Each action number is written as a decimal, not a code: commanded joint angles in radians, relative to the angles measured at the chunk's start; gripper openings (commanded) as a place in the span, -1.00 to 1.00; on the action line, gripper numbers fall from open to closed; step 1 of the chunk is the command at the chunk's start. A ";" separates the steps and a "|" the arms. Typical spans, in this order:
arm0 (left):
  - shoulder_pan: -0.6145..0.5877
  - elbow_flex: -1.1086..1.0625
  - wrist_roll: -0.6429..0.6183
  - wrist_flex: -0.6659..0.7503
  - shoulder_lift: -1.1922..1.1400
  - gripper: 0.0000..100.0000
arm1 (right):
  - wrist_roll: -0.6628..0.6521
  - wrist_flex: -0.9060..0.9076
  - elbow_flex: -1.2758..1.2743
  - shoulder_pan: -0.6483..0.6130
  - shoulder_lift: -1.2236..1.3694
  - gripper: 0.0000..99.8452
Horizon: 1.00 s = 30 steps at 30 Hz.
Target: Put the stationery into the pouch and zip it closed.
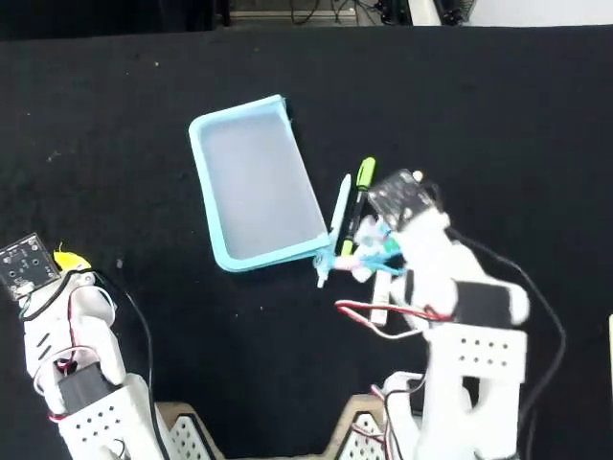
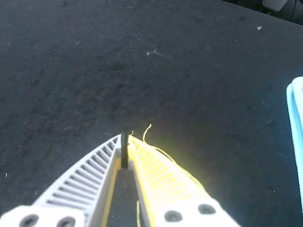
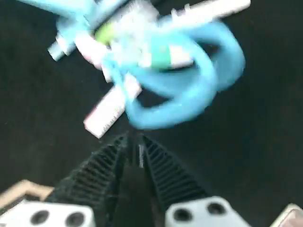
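Note:
A light blue pouch [image 1: 254,182] lies flat in the middle of the black table, and its edge [image 2: 296,113] shows in the left wrist view. By its lower right corner lies a heap of stationery: a white pen [image 1: 341,206], a green highlighter [image 1: 363,180] and blue-handled scissors [image 1: 378,254]. My right arm [image 1: 436,278] stands over this heap. My right gripper [image 3: 135,139] is shut, just short of the scissors' blue loops [image 3: 189,80] and a white stick [image 3: 111,111]. My left gripper [image 2: 125,142] is shut over bare table at the far left [image 1: 69,259].
The table [image 1: 479,105] is covered in black cloth. Red and white cables [image 1: 378,321] hang from the right arm near the stationery. The arm bases stand at the front edge.

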<state>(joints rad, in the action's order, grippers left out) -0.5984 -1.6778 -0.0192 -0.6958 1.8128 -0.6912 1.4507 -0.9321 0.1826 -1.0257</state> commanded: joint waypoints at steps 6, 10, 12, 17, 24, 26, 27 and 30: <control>-0.007 -0.007 -0.002 -0.006 0.009 -0.93 | -0.227 0.152 -0.041 0.201 -0.074 -0.71; -0.002 -0.015 -0.002 -0.003 0.009 -0.93 | -0.269 0.152 0.019 0.169 -0.108 -0.64; -0.002 -0.015 -0.002 -0.003 0.009 -0.93 | -0.269 0.152 0.025 0.044 -0.122 -0.64; -0.005 -0.015 -0.002 -0.005 0.009 -0.93 | -0.236 0.041 -0.022 -0.275 -0.124 -0.64; -0.007 -0.015 -0.002 -0.005 0.009 -0.93 | -0.219 -0.186 -0.102 -0.393 -0.122 -0.64; -0.007 -0.015 -0.002 -0.005 0.009 -0.93 | -0.219 -0.238 -0.131 -0.393 -0.116 -0.64; -0.007 -0.015 -0.002 -0.005 0.009 -0.93 | -0.222 -0.258 -0.142 -0.393 -0.102 -0.64; -0.007 -0.015 -0.002 -0.005 0.009 -0.93 | -0.262 -0.279 -0.140 -0.393 -0.019 -0.64</control>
<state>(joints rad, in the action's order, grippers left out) -0.5984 -1.6778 -0.0192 -0.6958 1.8128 -0.9306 1.2160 -1.0825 -0.2010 -1.1162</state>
